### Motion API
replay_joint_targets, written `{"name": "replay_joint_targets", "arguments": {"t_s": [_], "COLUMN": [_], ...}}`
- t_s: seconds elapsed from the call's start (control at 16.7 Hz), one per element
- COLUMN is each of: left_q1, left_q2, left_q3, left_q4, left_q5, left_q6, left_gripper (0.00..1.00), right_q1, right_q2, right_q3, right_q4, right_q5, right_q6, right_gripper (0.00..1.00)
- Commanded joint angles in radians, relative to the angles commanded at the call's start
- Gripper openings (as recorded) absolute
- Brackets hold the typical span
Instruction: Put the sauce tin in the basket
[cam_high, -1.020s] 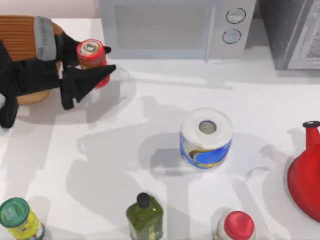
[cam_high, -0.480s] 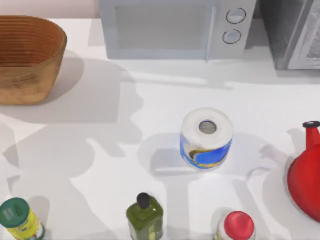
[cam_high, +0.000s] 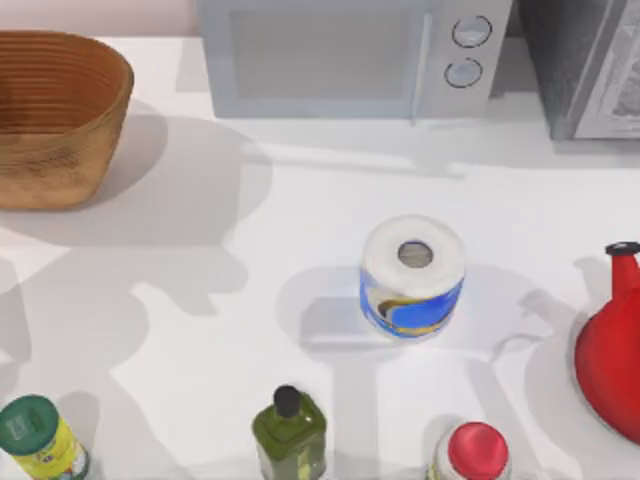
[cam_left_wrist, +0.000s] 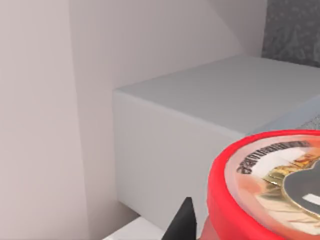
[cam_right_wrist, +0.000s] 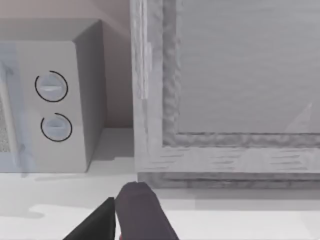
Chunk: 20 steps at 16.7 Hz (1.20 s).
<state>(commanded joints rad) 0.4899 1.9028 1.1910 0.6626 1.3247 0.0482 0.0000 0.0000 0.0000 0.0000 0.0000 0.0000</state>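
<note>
Sauce tin (cam_left_wrist: 270, 190) in left wrist view, close to the camera, one dark fingertip (cam_left_wrist: 181, 225) just beside it.

Can't tell if the left gripper actually clamps it or how wide it's open. Microwave (cam_left_wrist: 210, 130) behind the tin. Top view: basket (cam_high: 55, 115) at 10 o'clock on the table (cam_high: 300, 230), hollow looks bare; paper roll (cam_high: 412, 275) near centre. Right gripper (cam_right_wrist: 130, 215) faces the microwave's dials (cam_right_wrist: 51, 86); opening can't tell.

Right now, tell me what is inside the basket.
The basket's visible hollow is bare wicker; its left part is cut off by the picture's edge. The tin is in the left gripper, seen in the left wrist view.
</note>
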Motion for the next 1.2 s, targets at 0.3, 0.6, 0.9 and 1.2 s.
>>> {"name": "replay_joint_targets", "arguments": {"t_s": [0.3, 0.6, 0.9, 1.2], "left_q1": [-0.074, -0.136, -0.136, -0.136], "left_q2": [0.061, 0.107, 0.107, 0.107], "left_q3": [0.028, 0.051, 0.051, 0.051], "left_q4": [0.043, 0.079, 0.079, 0.079], "left_q5": [-0.074, -0.136, -0.136, -0.136], "left_q6": [-0.012, -0.019, -0.019, -0.019], "left_gripper": [0.0, 0.0, 0.23, 0.6], "right_q1": [0.0, 0.0, 0.0, 0.0], "right_q2": [0.0, 0.0, 0.0, 0.0], "right_q3": [0.0, 0.0, 0.0, 0.0], "right_q4": [0.0, 0.0, 0.0, 0.0], "right_q5": [0.0, 0.0, 0.0, 0.0], "right_q6": [0.0, 0.0, 0.0, 0.0], "right_gripper": [1.0, 1.0, 1.0, 1.0]}}
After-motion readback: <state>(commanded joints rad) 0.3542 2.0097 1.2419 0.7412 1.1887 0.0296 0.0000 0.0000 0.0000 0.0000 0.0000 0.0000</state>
